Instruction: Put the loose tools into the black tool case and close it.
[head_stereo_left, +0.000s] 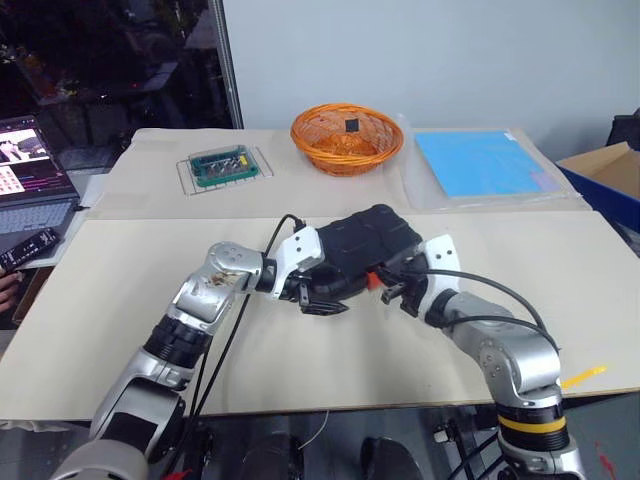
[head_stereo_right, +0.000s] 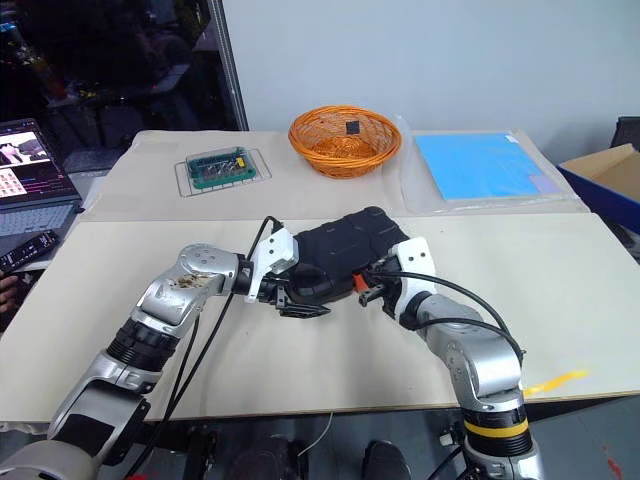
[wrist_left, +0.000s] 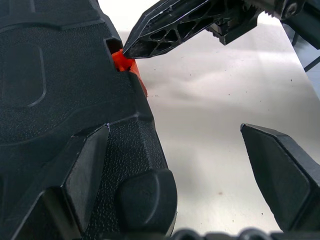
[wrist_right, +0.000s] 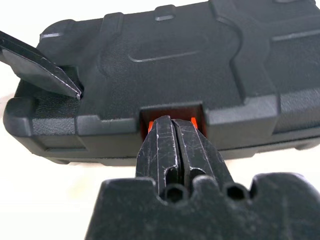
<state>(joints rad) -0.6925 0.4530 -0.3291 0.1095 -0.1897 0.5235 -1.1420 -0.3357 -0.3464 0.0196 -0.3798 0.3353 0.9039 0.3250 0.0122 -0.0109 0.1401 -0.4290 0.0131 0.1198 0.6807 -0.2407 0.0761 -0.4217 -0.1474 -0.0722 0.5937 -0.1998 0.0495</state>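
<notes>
1. The black tool case (head_stereo_left: 362, 248) lies shut on the cream table (head_stereo_left: 300, 370), near the middle, its ribbed lid facing up and its long side turned slightly askew to the table's front edge.
2. Its orange latch (wrist_right: 150, 125) sits in a notch in the middle of the front wall, facing the robot.
3. The right pincer (wrist_right: 172, 131) is closed, its two black fingers pressed together with no gap; their joined tip rests against the orange latch inside the notch. It grips nothing.
4. The left pincer (head_stereo_left: 322, 304) is spread wide open at the case's left front corner. One finger (wrist_left: 87, 170) lies on top of the lid at that corner, while the other finger (wrist_left: 282, 172) hangs apart over the bare table in front of the case, so the corner stands between them without being clamped.
5. In the left wrist view the right pincer's tip points into the latch notch from the front.
6. Behind the case, towards the far edge, stands an orange wicker basket (head_stereo_left: 346, 138) holding a small dark object.
7. Left of the basket a small green box (head_stereo_left: 222, 165) rests on a wire rack.
8. Right of the basket lies a blue sheet (head_stereo_left: 480, 162).
9. A laptop (head_stereo_left: 30, 165) stands open off the table's left end.
10. A cardboard box (head_stereo_left: 610, 165) shows at the right edge.
</notes>
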